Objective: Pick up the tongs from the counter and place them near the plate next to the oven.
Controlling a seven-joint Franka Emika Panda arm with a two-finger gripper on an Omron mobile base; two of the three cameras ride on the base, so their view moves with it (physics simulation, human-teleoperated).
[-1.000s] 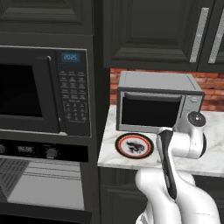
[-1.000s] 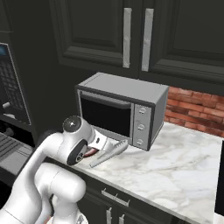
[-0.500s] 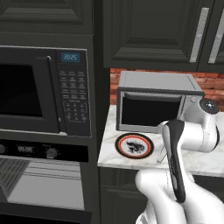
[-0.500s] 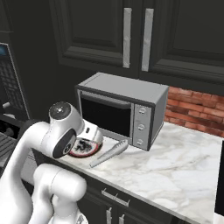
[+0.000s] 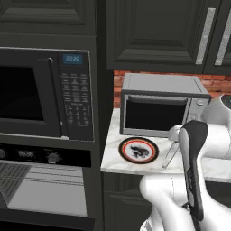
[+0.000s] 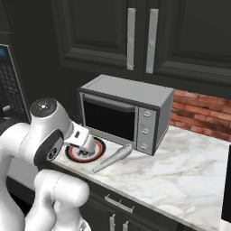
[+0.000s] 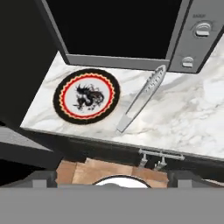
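Silver-grey metal tongs: lying mid-frame on the marble table, just right of the plate. Likely light, stiff, slippery; I'd pinch mid-length across both arms. My gripper stands spread, holding nothing.

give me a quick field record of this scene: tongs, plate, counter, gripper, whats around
tongs: flat on the counter, beside the plate, not touching it, not held
plate: near the counter's end, in front of the countertop oven
counter: white marble
countertop oven: silver, door closed, behind plate and tongs
built-in microwave: black, beside the counter
gripper: jaws open, holding nothing, above and in front of the counter edge
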